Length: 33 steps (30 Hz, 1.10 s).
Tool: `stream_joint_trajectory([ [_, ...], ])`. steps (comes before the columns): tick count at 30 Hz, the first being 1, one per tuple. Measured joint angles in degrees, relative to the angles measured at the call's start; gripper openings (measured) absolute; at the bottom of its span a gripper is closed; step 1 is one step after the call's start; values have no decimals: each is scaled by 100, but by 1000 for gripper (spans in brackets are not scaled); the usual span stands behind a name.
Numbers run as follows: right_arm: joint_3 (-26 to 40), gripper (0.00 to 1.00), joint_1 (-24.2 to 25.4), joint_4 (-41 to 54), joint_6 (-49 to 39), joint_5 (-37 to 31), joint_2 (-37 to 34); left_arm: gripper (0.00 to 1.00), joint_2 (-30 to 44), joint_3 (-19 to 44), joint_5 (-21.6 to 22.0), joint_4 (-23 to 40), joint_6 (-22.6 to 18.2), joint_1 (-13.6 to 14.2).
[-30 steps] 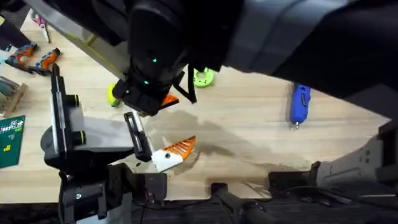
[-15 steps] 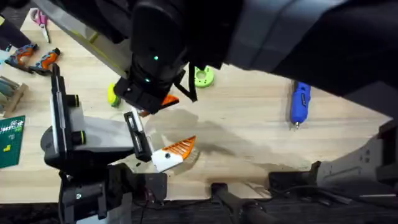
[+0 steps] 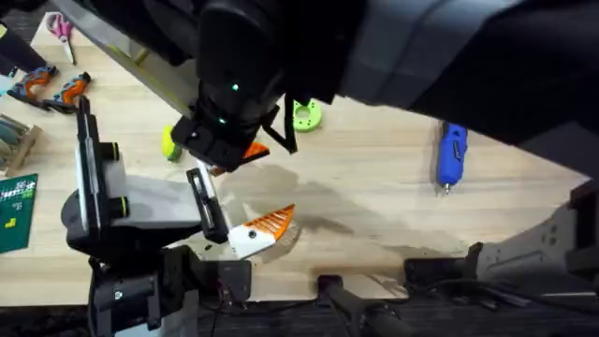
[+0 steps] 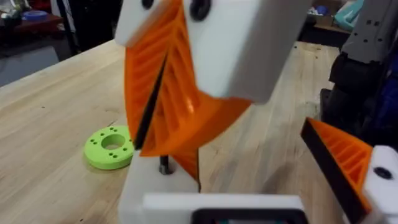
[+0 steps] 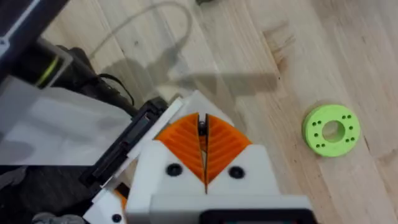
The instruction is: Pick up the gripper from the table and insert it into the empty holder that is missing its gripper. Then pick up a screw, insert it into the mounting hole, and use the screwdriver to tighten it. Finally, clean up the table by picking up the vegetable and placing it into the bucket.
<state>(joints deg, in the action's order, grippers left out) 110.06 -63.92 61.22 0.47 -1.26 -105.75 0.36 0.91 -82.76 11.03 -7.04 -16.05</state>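
Observation:
My right gripper (image 3: 245, 154) reaches across the table and hangs over my left gripper (image 3: 251, 232). Its orange ribbed fingers (image 5: 186, 143) are pressed together, pointing down. A small dark screw (image 4: 165, 165) sits at their tips, right on the white holder (image 4: 155, 202). An orange piece, apparently the gripper (image 4: 189, 163), stands on that holder behind the fingers. The left gripper (image 4: 249, 171) is open, with its other orange finger (image 4: 342, 158) well apart. The blue screwdriver (image 3: 451, 155) lies at the right. The yellow-green vegetable (image 3: 169, 142) lies at the left. The bucket is out of view.
A lime-green disc (image 3: 305, 115) with a centre hole lies just behind the grippers. Pink-handled scissors (image 3: 61, 28) and orange-and-blue tools (image 3: 49, 86) sit at the far left. A green board (image 3: 14, 211) is at the left edge. Bare wood lies between disc and screwdriver.
My right gripper has crept a touch to the right above the left gripper. Nothing else has moved.

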Motion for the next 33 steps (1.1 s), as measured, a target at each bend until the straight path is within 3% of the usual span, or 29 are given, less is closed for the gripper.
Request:
stream_joint_trajectory([
  [33,0,6,0,90,91,2,0,986,0,0,1,0,23,0],
])
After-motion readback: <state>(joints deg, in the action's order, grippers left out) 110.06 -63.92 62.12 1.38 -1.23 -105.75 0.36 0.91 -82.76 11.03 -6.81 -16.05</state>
